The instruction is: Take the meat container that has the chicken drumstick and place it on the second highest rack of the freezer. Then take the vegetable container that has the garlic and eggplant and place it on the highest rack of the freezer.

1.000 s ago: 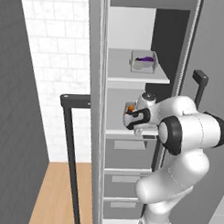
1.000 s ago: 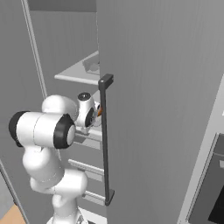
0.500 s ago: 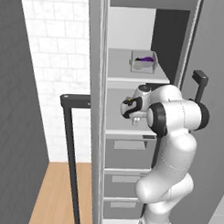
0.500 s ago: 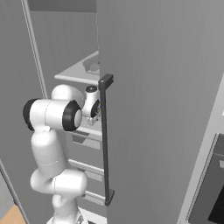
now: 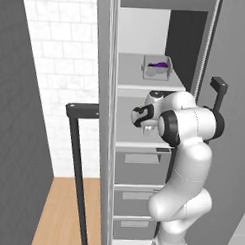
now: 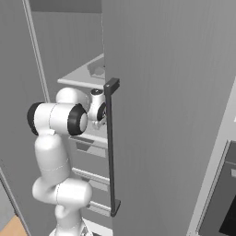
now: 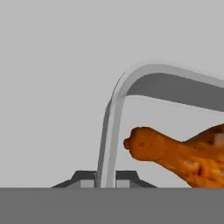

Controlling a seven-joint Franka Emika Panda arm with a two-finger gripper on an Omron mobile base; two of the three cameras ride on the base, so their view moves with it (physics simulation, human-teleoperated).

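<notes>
So the freezer point(image 5: 143, 145) is open and has two pale shelf boards above the grey drawers point(image 5: 138, 170). On the top rack point(image 5: 141, 75) there's a clear container point(image 5: 156, 67) sitting toward the far right, with something dark purple inside, looks like the eggplant point(image 5: 157, 64). The lower rack point(image 5: 125, 129) is mostly hidden behind the arm, so I can't tell what's resting on it.

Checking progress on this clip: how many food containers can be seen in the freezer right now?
2. One container with purple eggplant sits on the top shelf. The other container, holding the drumstick, is pinched by the claw; the arm hides it in the base views.
</notes>
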